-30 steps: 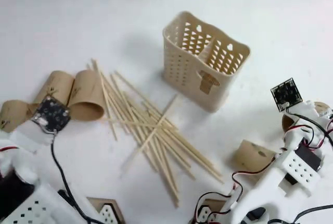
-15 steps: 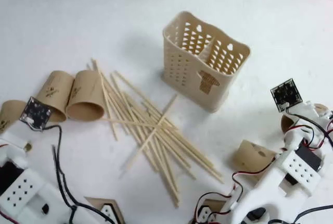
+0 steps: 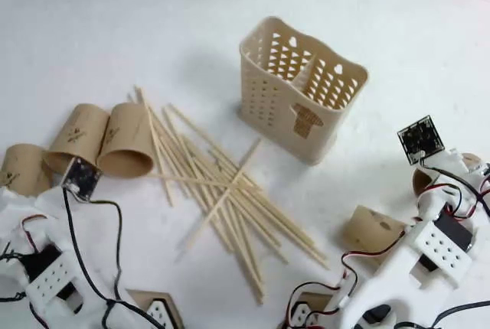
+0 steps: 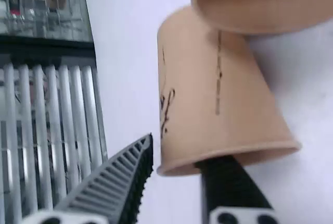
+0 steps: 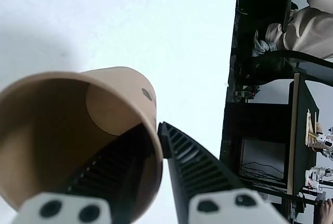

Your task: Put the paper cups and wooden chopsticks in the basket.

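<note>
The left gripper (image 4: 179, 153) is standing spread across the rim of a lying cup (image 4: 208, 94). Its black finger is sitting inside the mouth and its ribbed finger (image 4: 125, 177) outside the wall, so nothing is being squeezed there. That cup is lying among the three cups (image 3: 76, 136) at 9 o'clock on the table (image 3: 153, 30); which of the three it is, I cannot tell.

The right gripper (image 5: 156, 133), at 4 o'clock, is pinching the wall of a second cup, the pinched cup (image 5: 67, 125), with one finger inside and one outside. Whether this cup is hanging clear of the table is not plain. Just beside that arm, at 5 o'clock, a spare cup (image 3: 371, 229) is lying on its side.

The chopsticks (image 3: 222, 187) are lying scattered in a loose heap near the centre, toward 7 o'clock. The basket (image 3: 268, 99) is standing upright toward 1 o'clock, and both its compartments are looking empty.

The work seems to be barely beginning: one cup is being gripped, one is being lined up, and nothing is yet sitting in the basket.
</note>
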